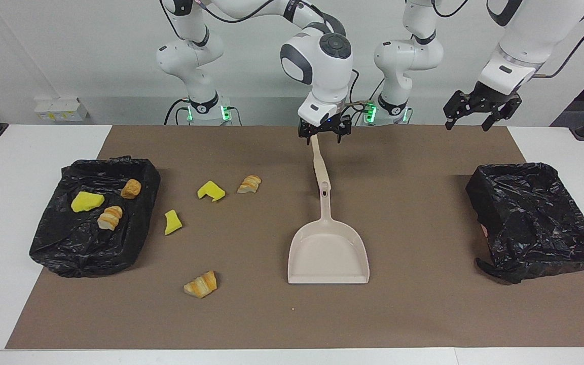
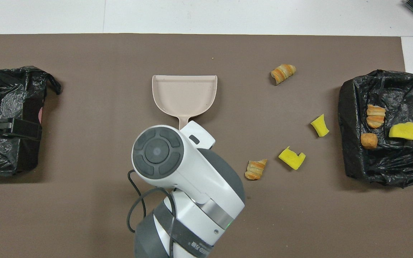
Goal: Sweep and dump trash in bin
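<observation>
Right gripper [image 1: 324, 133] raised over tip of dustpan [image 1: 328, 256] handle, jaws spread, holding nothing. Dustpan flat on brown mat [image 1: 413, 314], mid-table. Left gripper [image 1: 480, 112] waits high over left arm's end, jaws wide, empty. Trash: four bits loose on mat near lined bin [image 1: 59, 243] at right arm's end, e.g. bread piece [image 1: 201, 284]; three in bin.

Trash, seven bits. In black-lined bin [image 1: 59, 253] at right arm's end: yellow sponge chunk [image 1: 86, 202], one striped bread piece, one plain brown piece. Loose on brown mat [image 1: 424, 314] beside bin: two yellow sponge chunks [image 1: 211, 191] [image 1: 172, 222], two bread pieces [image 1: 249, 184] [image 1: 201, 284].
</observation>
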You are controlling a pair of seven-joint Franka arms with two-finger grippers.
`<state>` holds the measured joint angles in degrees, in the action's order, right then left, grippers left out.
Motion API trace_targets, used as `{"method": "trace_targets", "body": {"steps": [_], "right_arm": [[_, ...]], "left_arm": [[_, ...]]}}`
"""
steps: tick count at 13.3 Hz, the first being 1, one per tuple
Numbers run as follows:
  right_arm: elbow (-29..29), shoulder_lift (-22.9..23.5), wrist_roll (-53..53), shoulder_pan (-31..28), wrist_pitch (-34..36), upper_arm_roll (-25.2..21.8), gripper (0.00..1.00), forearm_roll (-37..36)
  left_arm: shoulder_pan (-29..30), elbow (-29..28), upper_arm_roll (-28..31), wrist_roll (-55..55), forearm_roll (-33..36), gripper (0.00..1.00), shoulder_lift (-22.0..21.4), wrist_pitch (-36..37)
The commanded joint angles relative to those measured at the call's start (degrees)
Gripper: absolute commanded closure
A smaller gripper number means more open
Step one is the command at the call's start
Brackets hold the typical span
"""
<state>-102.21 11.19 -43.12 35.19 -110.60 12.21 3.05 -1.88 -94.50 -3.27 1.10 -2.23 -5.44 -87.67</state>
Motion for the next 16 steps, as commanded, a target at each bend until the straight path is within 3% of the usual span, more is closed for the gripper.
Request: {"method": "trace_targets", "body": {"steps": [1,4,6,10,12,15,16], "right_arm": [[-12.1,-6.4,1.6,2.1,-5.3,-0.2,0.0,2.0],[-18.2,-6.4,0.9,5.5,-8.8,-0.3,0.0,2.0],[-21.3,-5.9,0.4,6.9,-14.1,-0.3,0.07,2.0],[-22.8,-5.3,0.3,7.5,-15.7,-0.3,0.19,2.0],[-22.8,-5.1,0.3,7.7,-16.2,-0.3,0.37,2.0],[-22.4,-4.9,0.3,7.7,-16.3,-0.3,0.82,2.0],[-22.3,-4.9,0.2,7.7,-16.3,-0.3,0.93,2.0]], "left_arm": [[0.7,0.5,-0.5,-0.2,0.9,0.0,-0.3,0.6],[0.7,0.5,-0.5,-0.2,0.9,0.0,-0.3,0.6],[0.7,0.5,-0.5,-0.2,0.9,0.0,-0.3,0.6],[0.7,0.5,-0.5,-0.2,0.9,0.0,-0.3,0.6],[0.7,0.5,-0.5,-0.2,0.9,0.0,-0.3,0.6],[0.7,0.5,-0.5,-0.2,0.9,0.0,-0.3,0.6],[0.7,0.5,-0.5,-0.2,0.9,0.0,-0.3,0.6]]}}
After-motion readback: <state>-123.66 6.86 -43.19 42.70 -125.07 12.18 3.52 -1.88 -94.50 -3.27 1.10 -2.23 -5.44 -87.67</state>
